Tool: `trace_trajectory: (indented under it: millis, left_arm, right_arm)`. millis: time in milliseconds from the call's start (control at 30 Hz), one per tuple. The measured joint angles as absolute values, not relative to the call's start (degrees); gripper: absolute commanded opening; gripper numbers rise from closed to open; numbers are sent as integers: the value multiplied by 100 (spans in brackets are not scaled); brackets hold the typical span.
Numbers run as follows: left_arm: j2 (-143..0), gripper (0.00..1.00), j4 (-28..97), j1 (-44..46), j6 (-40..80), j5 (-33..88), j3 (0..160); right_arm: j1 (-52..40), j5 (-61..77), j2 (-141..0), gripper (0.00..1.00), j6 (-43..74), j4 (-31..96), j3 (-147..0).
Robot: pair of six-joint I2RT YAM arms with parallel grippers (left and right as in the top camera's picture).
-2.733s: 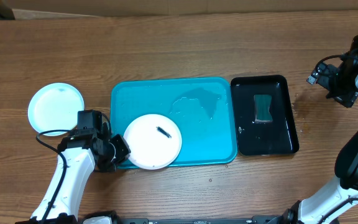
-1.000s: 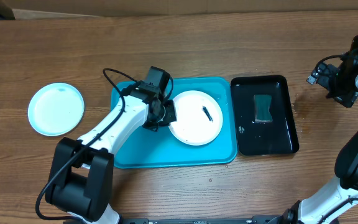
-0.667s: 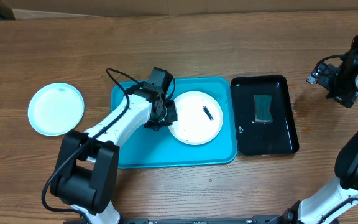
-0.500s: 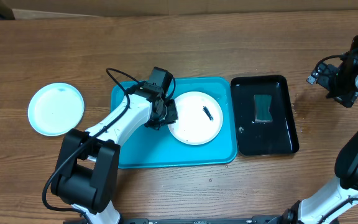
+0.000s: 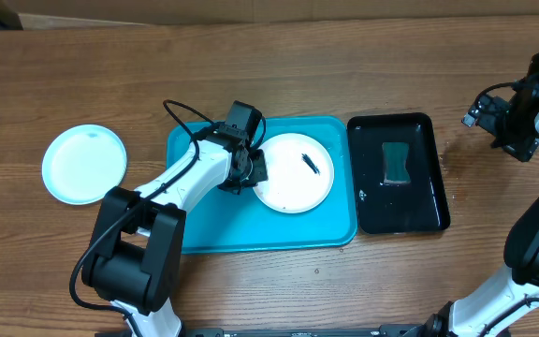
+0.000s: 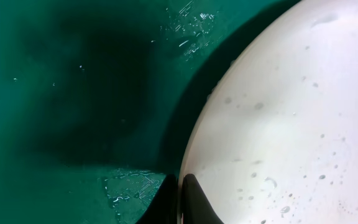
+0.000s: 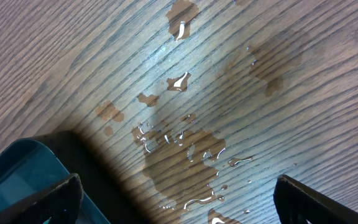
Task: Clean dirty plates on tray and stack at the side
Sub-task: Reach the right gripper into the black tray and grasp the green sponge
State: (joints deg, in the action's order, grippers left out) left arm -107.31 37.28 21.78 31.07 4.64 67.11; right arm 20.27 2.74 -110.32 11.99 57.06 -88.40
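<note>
My left claw point(image 5: 254, 168) sits over the turquoise tray point(image 5: 251, 229), its jaws pinched shut on the left rim of the white plate point(image 5: 284, 187). Through the left wrist camera, the plate's edge runs straight into the seam between the dark fingertips point(image 6: 194, 202). The plate lies flat in the tray's upper right part, with a dark smear point(image 5: 310, 165) on it. A second pale plate point(image 5: 84, 164) rests on the table point(image 5: 344, 65), well to the left. My right claw point(image 5: 505, 126) hangs wide open beyond the black tray point(image 5: 433, 213).
</note>
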Motion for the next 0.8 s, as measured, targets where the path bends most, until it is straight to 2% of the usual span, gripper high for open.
trace_trajectory:
  millis: [533, 633, 700, 733, 767, 800]
  left_arm:
    - [-10733, 4, 3898, 2010, 3459, 598, 6733]
    - [-10733, 4, 3916, 2010, 3459, 600, 6733]
    - [-10733, 4, 3918, 2010, 3459, 600, 6733]
    - [-10733, 4, 3916, 2010, 3459, 600, 6733]
    - [-10733, 4, 3913, 2010, 3459, 598, 6733]
    - [-10733, 4, 3907, 2010, 3459, 598, 6733]
  right_arm:
    - [2027, 336, -11032, 100, 1210, 5596, -8840]
    - [2027, 851, -11032, 100, 1299, 5570, -8866]
    - [2025, 1358, -11032, 100, 1345, 6163, -8906]
    - [2027, 1627, -11032, 93, 1343, 6436, -8903]
    - [2025, 1894, -11032, 76, 1315, 6582, -8903]
    - [2025, 2086, -11032, 71, 1264, 6641, -8903]
